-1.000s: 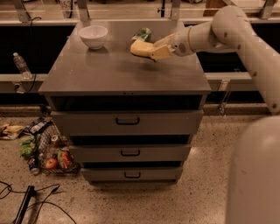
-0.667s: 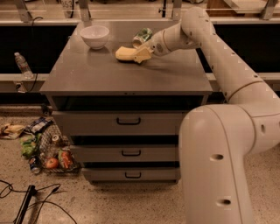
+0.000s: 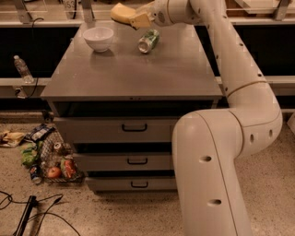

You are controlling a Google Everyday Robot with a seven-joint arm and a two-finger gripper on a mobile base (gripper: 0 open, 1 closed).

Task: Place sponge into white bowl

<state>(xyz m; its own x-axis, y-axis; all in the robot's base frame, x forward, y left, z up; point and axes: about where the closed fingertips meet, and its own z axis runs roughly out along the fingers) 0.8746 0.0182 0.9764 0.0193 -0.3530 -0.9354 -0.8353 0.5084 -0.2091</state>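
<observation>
The pale yellow sponge (image 3: 121,12) is held in the air near the back of the cabinet top. My gripper (image 3: 137,19) is shut on the sponge's right end, reaching in from the right. The white bowl (image 3: 98,38) stands upright on the cabinet top at the back left, below and to the left of the sponge. The sponge is apart from the bowl, a short way up and to its right.
A crushed green-and-white can (image 3: 149,40) lies on the grey cabinet top (image 3: 133,73), right of the bowl and under the gripper. A water bottle (image 3: 21,67) stands on a ledge at the left. Litter (image 3: 48,159) and cables (image 3: 27,214) lie on the floor.
The gripper has lifted the sponge and carried it to the left, from over the can towards the bowl. The arm now fills more of the view.
</observation>
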